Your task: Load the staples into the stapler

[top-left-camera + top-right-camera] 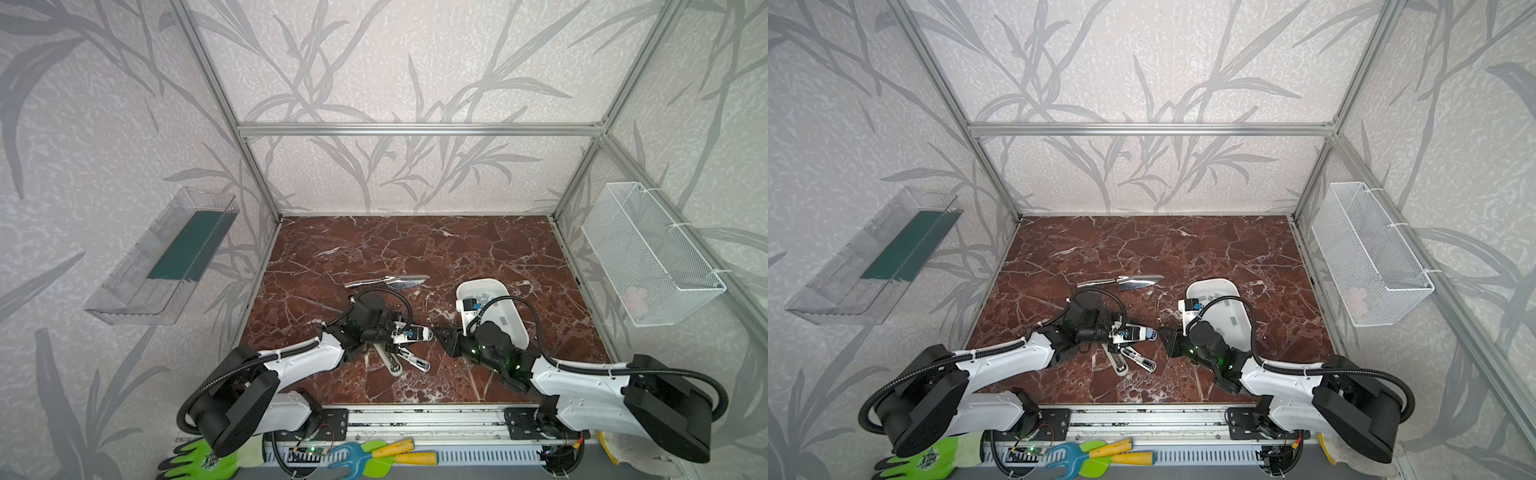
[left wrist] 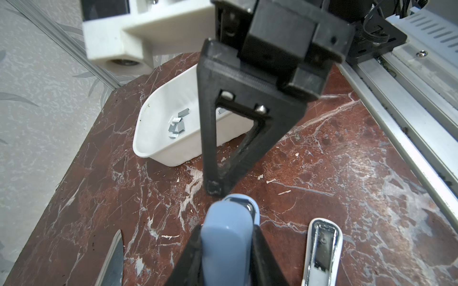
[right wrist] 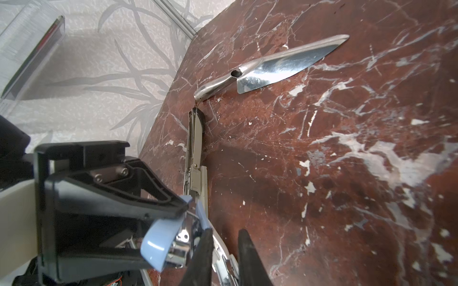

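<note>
Probably a robot lab test cell, aluminium frame [image 1: 415, 129], leaf-patterned wall panels [image 1: 415, 62], marble-look tabletop [image 1: 415, 249]

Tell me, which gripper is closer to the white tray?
Right. The right gripper is just left of the tray in both top views; the left gripper, holding the blue stapler, is farther left.

The left arm [image 1: 307, 359] and right arm [image 1: 582, 386] have white shells, black joints and black ribbed cables [image 1: 232, 368] held by white zip ties [image 1: 277, 356]. The fingers [image 2: 209, 138] are black hollow triangles fixed by two silver screws [image 2: 261, 108]. Green lights [image 1: 516, 366] dot the right arm.
</note>
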Controlling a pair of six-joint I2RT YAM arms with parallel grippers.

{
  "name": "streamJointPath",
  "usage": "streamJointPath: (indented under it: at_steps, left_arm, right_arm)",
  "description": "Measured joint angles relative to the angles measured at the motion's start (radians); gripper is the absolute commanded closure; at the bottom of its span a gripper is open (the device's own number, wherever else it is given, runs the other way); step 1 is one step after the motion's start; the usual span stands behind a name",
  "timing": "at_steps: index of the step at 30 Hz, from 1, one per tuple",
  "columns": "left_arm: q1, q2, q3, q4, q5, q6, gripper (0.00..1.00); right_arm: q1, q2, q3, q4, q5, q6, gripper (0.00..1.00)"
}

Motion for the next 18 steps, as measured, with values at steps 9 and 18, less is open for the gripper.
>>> streamJointPath:
  at_steps: [9,18]
  left_arm:
    - [0.002,0.001,-0.01,0.046,-0.02,-0.017,1.0]
    - [-0.001,0.034,-0.023,0.149,-0.054,-0.039,1.0]
  right_arm:
    - [-0.006,0.073,0.016,0.089,-0.024,0.021,0.82]
    - [-0.018,0.053,0.016,0.074,-0.003,0.039,0.78]
